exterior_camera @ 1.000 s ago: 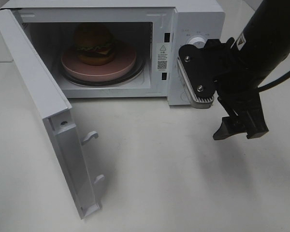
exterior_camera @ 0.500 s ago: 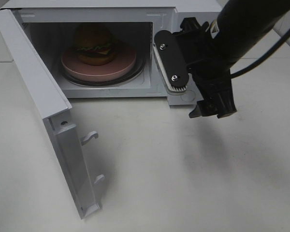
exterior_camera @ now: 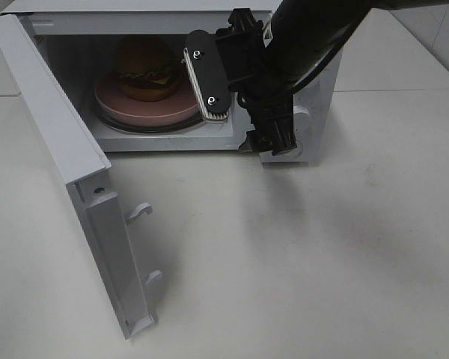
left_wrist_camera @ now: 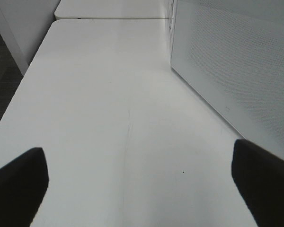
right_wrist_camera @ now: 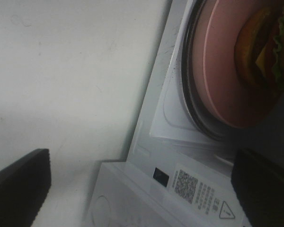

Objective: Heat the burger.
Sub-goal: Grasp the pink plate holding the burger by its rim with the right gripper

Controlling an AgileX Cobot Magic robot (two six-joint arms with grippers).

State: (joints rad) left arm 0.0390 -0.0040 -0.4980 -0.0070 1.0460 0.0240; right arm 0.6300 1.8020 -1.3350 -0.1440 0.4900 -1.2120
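On a white table [exterior_camera: 299,269], the burger [exterior_camera: 144,69] is shown already set on a pink plate [exterior_camera: 176,105] inside the microwave [exterior_camera: 314,82], whose door [exterior_camera: 56,142] remains to be shut, while the empty right gripper [right_wrist_camera: 142,189], jaws apart, is held at the microwave's opening.

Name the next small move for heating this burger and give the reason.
Probably swing the microwave door shut. The burger already sits on the pink plate inside the microwave, while the door stands wide open. The right gripper hangs open and empty by the cavity's front edge, so it likely needs to back clear first.
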